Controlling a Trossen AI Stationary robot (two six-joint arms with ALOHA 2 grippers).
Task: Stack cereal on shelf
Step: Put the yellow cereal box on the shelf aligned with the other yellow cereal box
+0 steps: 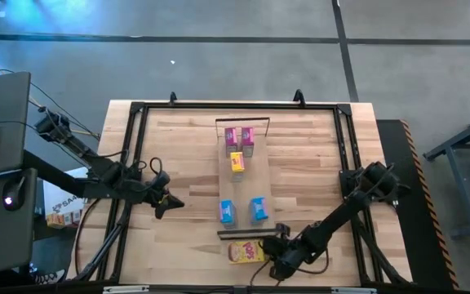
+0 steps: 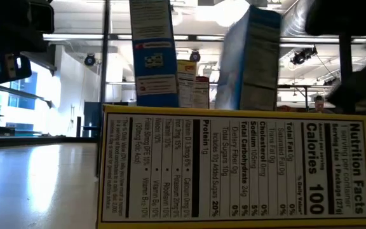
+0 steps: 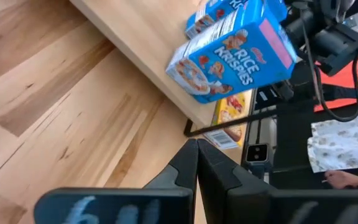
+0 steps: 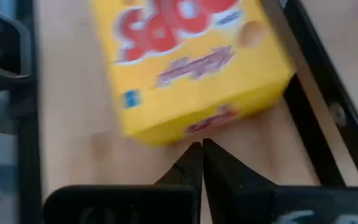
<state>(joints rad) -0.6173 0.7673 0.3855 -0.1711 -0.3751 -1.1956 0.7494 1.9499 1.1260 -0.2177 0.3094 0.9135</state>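
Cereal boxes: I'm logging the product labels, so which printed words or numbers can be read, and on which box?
"RICE KRISPIES": light blue box on the shelf.
"Nutrition Facts", "Calories 100", "Protein 1g", "Total Fat 0g": side panel of the lying yellow box.
Red lettering on that yellow box's face, right wrist view: too blurred.
Pink boxes: print too small.

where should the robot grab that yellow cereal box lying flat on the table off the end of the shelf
Across its two long edges, coming straight down. The yellow box lies flat, broad face up, so only its narrow width suits the fingers. The right gripper, shut beside it, must open first.
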